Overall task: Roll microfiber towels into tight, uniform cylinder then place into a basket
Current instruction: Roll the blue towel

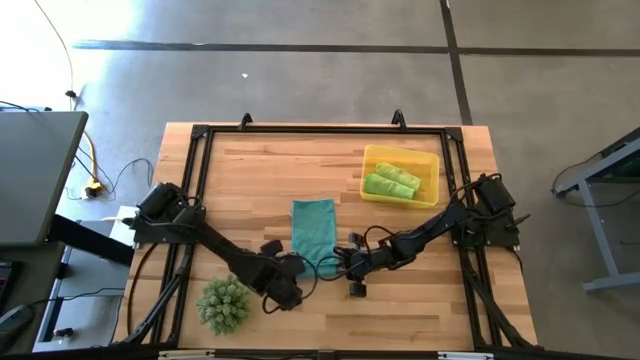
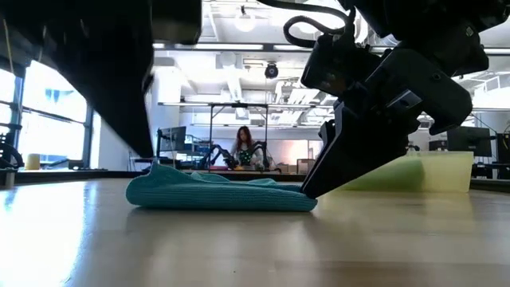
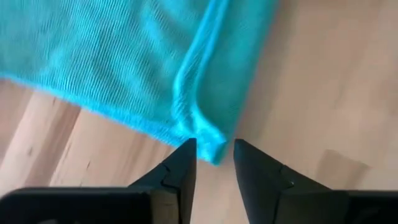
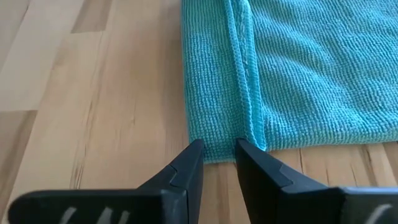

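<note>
**Two green towels basketed, the teal one not yet rolled**

Both lime-green towels already lie as rolls side by side in the yellow basket at the far right of the wooden table. That part looks finished to me, and the rolls seem fairly even.

The teal towel is what remains. It lies spread near the table's middle, folded lengthwise with a raised seam running down it, flat rather than rolled.

My left gripper sits low at the towel's near edge, its fingers only narrowly apart with the hem's corner just at their tips; nothing is pinched yet. My right gripper is at the same near edge on the other side, fingers likewise narrowly parted, straddling the end of the seam without clamping it.

So I judge the job about two thirds along: I have to grip this edge, roll it tightly away from me, then carry it to the basket. A spiky green plant stands near my left arm, clear of the work.
</note>
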Robot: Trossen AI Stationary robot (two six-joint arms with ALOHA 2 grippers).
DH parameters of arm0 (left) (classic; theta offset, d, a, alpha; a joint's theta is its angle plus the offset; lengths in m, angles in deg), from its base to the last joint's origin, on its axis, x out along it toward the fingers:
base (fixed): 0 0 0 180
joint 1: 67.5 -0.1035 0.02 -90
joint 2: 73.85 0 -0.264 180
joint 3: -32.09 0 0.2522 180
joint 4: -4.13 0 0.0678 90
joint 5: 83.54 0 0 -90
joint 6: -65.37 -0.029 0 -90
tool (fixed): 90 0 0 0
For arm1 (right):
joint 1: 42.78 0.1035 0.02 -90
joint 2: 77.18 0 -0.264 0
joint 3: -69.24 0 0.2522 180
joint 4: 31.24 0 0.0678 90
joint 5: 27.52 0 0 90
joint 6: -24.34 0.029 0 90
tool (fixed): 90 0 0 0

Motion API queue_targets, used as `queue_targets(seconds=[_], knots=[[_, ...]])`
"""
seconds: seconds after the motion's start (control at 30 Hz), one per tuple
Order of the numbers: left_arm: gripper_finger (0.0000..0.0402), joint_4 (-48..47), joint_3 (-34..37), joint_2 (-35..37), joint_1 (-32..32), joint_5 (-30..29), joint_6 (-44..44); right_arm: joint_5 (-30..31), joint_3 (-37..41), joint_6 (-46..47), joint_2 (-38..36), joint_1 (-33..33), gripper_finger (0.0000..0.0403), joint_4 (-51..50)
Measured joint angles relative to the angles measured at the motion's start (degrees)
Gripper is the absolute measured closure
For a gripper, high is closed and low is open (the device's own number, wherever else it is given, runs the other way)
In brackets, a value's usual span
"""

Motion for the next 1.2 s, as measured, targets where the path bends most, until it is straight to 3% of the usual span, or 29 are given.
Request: queue_targets(seconds=[0.3,0.53,0.73,0.9,1.2], knots=[[0.0302,6.92,-2.92,-1.23,-0.08,-0.26,-16.77,-0.02,0.00,0.21,0.00,0.00,0.0319,0.05],[0.0302,4.38,-2.89,-5.07,-1.29,-0.50,-25.63,-0.09,0.00,1.88,0.00,0.00,0.0319,-0.20],[0.0302,1.23,-1.55,-5.92,-2.40,-0.44,-25.74,-0.09,0.00,1.90,0.00,0.02,0.0319,-0.62],[0.0302,5.29,1.61,-5.48,-2.97,2.35,-23.88,-0.14,0.00,1.54,-0.02,0.00,0.0319,-0.63],[0.0303,6.21,2.53,-5.57,-3.02,4.02,-18.18,-2.25,-0.05,-8.94,-5.59,1.13,0.0297,-0.14]])
